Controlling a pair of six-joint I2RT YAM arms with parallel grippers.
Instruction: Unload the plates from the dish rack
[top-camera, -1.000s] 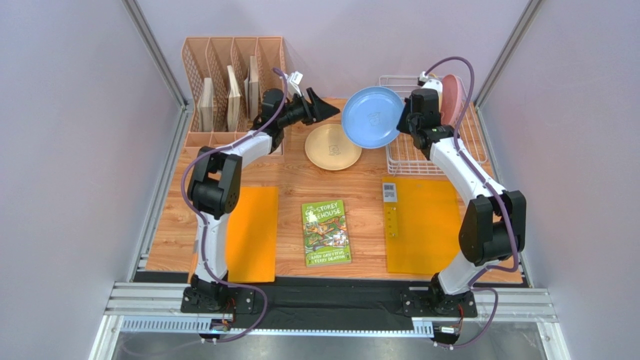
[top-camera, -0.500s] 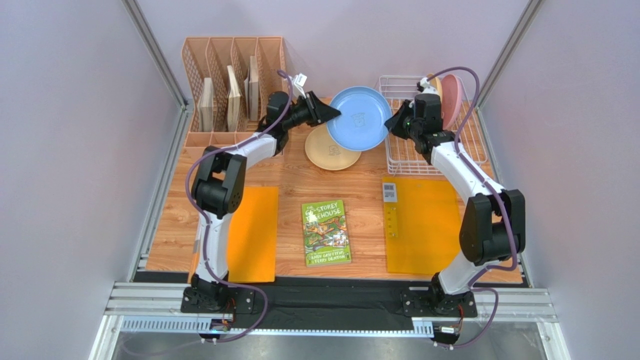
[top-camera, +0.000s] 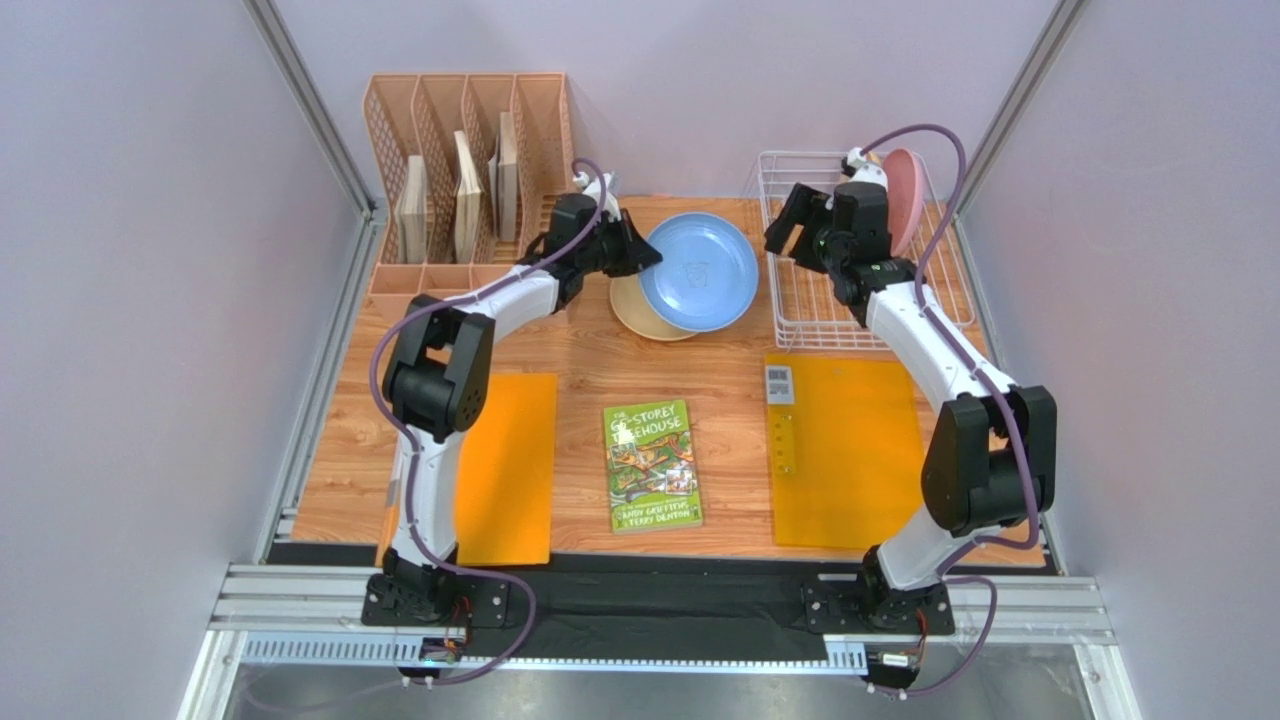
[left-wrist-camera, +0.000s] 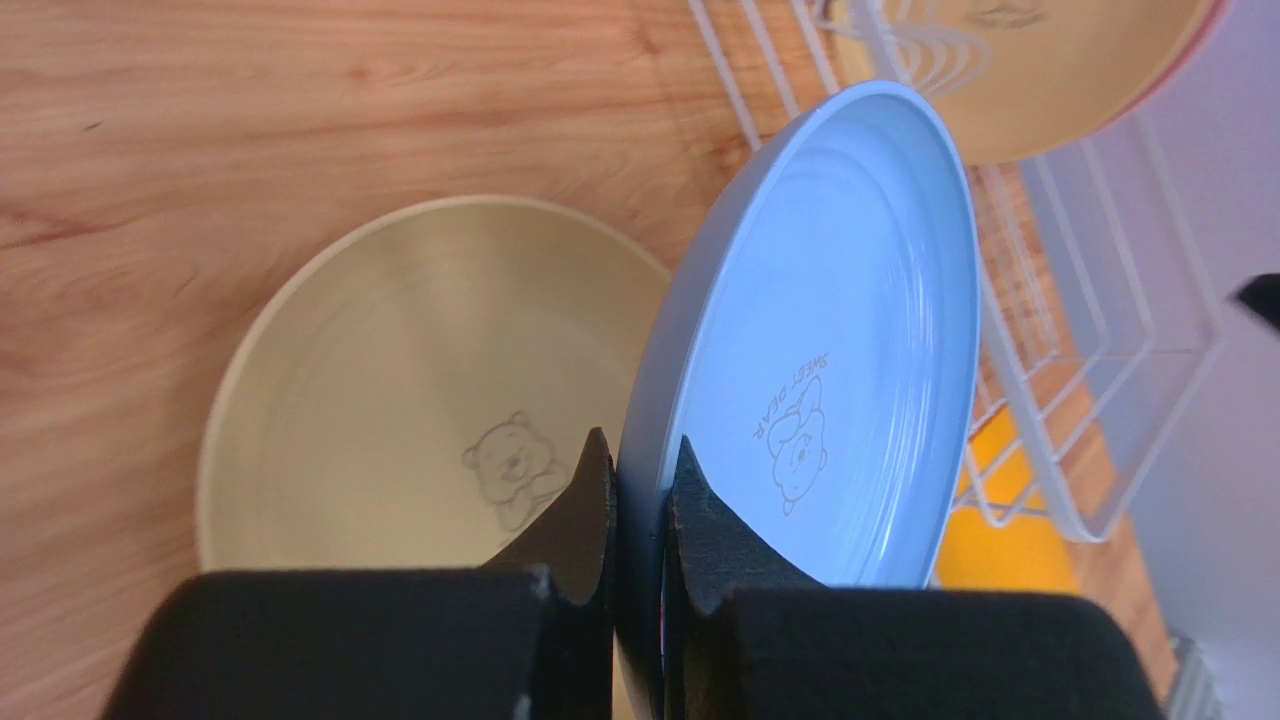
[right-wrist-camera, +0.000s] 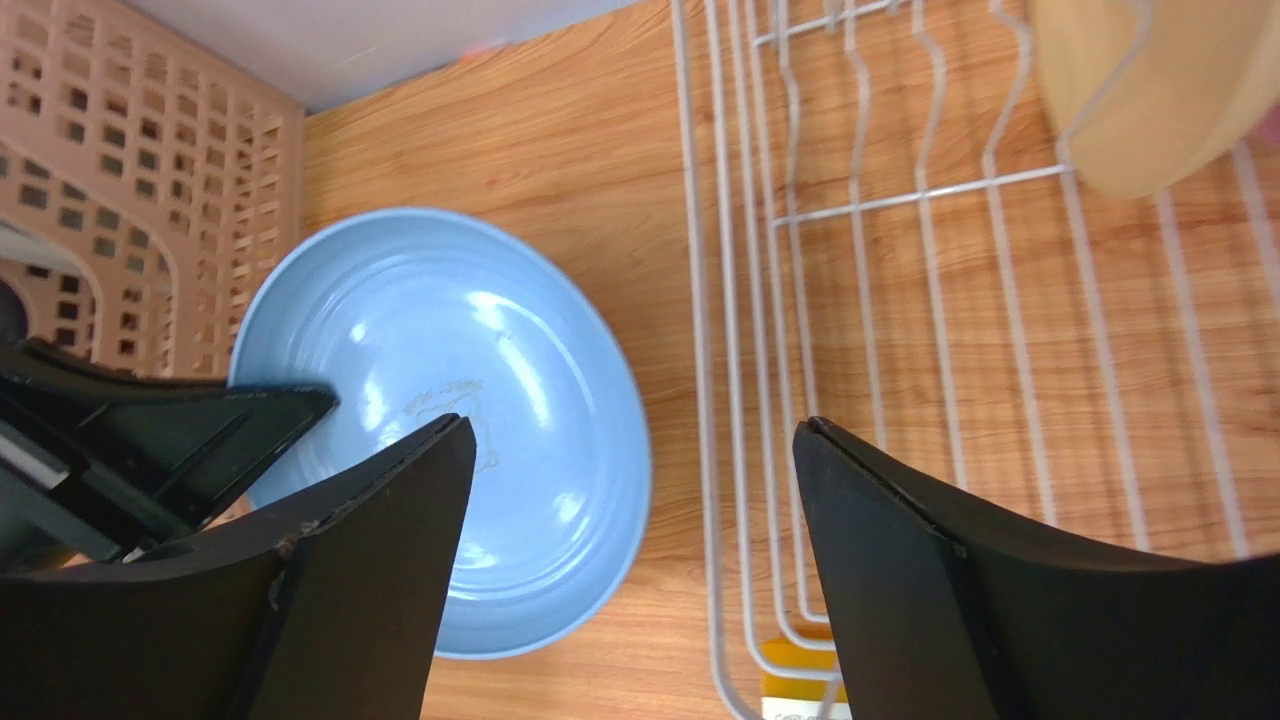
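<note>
L fingers (left-wrist-camera: 571, 510) pinch blue plate (left-wrist-camera: 842, 300) rim, tilted over cream plate (left-wrist-camera: 391, 360) on desk (top-camera: 721, 390), contact clear. R fingers (right-wrist-camera: 376, 510) spread near rack (top-camera: 842, 308), pink plate (top-camera: 903, 192) inside. Risk: edge grip slips, plate drops & chips.

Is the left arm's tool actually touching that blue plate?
Touching. In the left wrist view the left tool has its fingers pressed on both sides of the blue plate at its rim, no gap.

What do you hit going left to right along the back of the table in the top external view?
From the left: pinkish-tan slotted plastic organizer → left gripper → light blue round plate → right gripper → pink round plate.
</note>
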